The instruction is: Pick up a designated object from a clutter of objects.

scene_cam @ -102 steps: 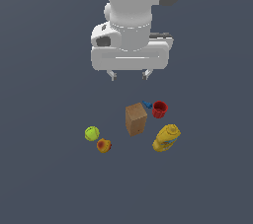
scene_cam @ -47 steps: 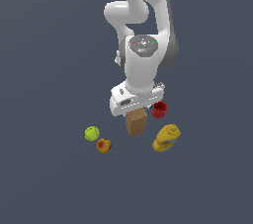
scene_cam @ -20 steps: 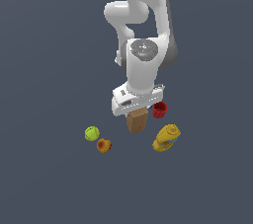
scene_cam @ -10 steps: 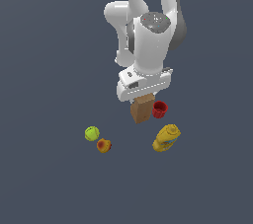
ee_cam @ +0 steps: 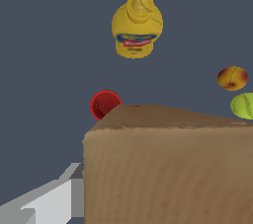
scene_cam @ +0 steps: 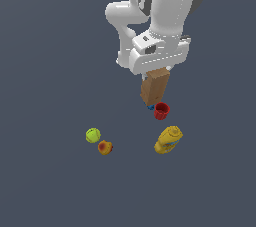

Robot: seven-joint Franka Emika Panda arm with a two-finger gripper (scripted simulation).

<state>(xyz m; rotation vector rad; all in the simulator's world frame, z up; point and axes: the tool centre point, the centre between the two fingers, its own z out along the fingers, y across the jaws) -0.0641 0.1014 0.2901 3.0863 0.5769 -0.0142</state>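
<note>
Exterior view: the white hand [scene_cam: 156,71] hangs from the bulky glossy arm [scene_cam: 162,6], which comes down from the top of the picture, and it is clamped on the upper end of the brown box [scene_cam: 154,87]. The box is a tall rectangular block with plain, matte, cardboard-like faces; it hangs below the hand, tilted a little, its lower end above the other items and not touching the dark grey desk [scene_cam: 45,71].

In the wrist view the brown box [ee_cam: 168,166] fills the near part of the picture, its surface rough and fibrous, with one pale grey finger [ee_cam: 49,201] pressed against its side.

Just beneath the box in the exterior view sits a small red mug [scene_cam: 161,111], round and open-topped, with a tiny blue piece [scene_cam: 150,106] beside it on the exterior view's left. Nearer the camera a yellow bottle [scene_cam: 168,139] with a blue label stands upright. Well apart, toward the exterior view's left, a yellow-green ball [scene_cam: 93,135] with stitched seams rests just beside an orange-red round fruit [scene_cam: 105,147].
</note>
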